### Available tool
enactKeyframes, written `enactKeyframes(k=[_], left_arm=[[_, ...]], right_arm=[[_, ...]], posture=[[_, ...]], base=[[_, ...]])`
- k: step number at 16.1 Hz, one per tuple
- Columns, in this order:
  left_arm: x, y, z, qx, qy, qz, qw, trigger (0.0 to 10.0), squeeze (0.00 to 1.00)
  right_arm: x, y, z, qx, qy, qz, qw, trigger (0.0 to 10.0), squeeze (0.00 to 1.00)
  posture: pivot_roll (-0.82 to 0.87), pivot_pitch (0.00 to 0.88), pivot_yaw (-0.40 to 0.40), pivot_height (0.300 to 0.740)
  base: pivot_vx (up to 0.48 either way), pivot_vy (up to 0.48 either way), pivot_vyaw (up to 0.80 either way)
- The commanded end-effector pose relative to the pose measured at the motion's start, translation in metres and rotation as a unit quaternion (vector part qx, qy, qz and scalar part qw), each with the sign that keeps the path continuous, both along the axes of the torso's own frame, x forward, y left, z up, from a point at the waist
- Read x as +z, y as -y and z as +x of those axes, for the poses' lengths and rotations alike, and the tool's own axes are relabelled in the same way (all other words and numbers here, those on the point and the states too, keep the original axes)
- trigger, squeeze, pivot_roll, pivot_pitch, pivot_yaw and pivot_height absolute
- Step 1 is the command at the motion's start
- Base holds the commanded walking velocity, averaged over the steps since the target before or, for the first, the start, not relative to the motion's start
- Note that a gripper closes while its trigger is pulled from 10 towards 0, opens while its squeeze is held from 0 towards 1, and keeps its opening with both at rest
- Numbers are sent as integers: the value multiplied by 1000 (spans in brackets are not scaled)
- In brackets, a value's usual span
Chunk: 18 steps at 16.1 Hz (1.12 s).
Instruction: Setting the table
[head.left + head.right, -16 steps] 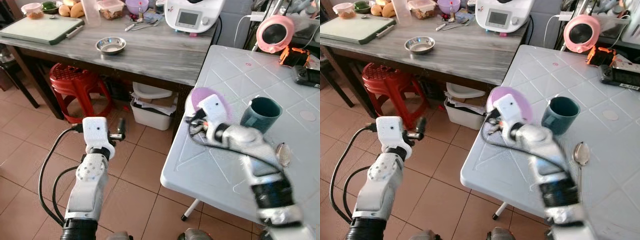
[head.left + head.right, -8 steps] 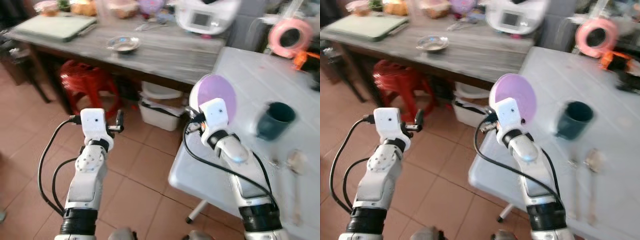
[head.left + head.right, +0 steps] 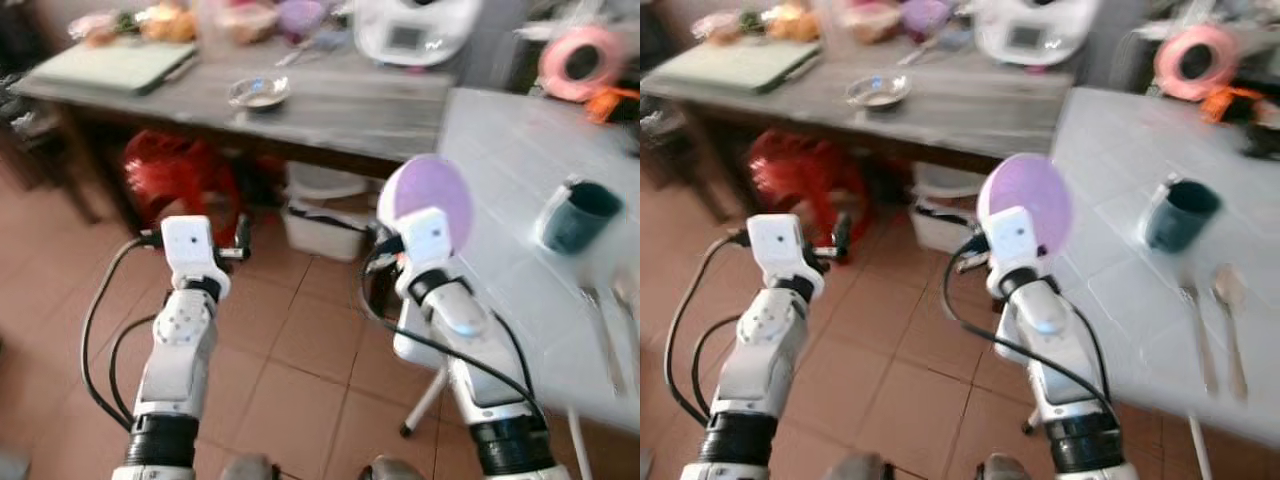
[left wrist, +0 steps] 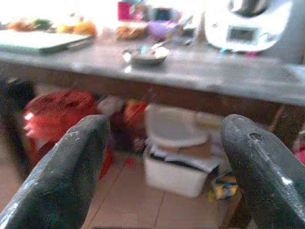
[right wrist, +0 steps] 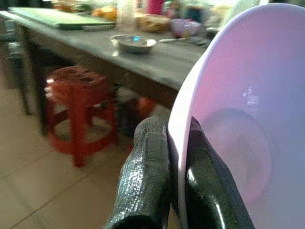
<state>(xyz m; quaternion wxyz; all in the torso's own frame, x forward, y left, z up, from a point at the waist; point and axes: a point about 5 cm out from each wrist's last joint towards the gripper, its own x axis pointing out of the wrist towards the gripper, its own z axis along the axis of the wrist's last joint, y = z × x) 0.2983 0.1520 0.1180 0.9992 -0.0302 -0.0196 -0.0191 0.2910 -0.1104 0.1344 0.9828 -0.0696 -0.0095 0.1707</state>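
One pink bowl [image 5: 238, 119] pinched at rim by right gripper [image 5: 167, 186], off white table [image 3: 520, 250] edge; mug [image 3: 575, 215] at 2 o'clock. Left gripper [image 4: 164, 167] open, idle. Level bowl before lowering.

1. Head views smeared with motion blur, the white table [image 3: 520, 200] soft-edged under bright daylight.
2. Left wrist view hazy, glare washing out the far counter [image 4: 190, 71].
3. Right wrist view's background is blurred, the pink bowl [image 5: 238, 119] glowing.
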Motion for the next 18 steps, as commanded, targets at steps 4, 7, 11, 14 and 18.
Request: enactKeyframes(k=[4, 7, 11, 14, 18], left_arm=[[2, -4, 0, -9, 1, -4, 1000, 10000, 0], [2, 0, 0, -24, 7, -1, 1000, 10000, 0], [0, 2, -2, -27, 3, -10, 1000, 10000, 0], [0, 4, -1, -24, 1, -19, 1000, 10000, 0], [-2, 4, 0, -19, -4, -27, 999, 10000, 0]], right_arm=[[7, -12, 0, 21, 19, 6, 1000, 10000, 0], [6, -11, 0, 17, 20, 5, 1000, 10000, 0], [7, -11, 1, 16, 24, 3, 1000, 10000, 0], [8, -10, 2, 18, 27, -1, 999, 10000, 0], [8, -9, 2, 19, 29, -9, 999, 10000, 0]], posture=[[-12, 0, 30, 740], [-14, 0, 32, 740], [-17, 0, 30, 740], [-20, 0, 28, 740], [-24, 0, 27, 740]], base=[[456, 0, -725], [480, 0, 0], [480, 0, 0], [466, 0, 0], [281, 275, 0]])
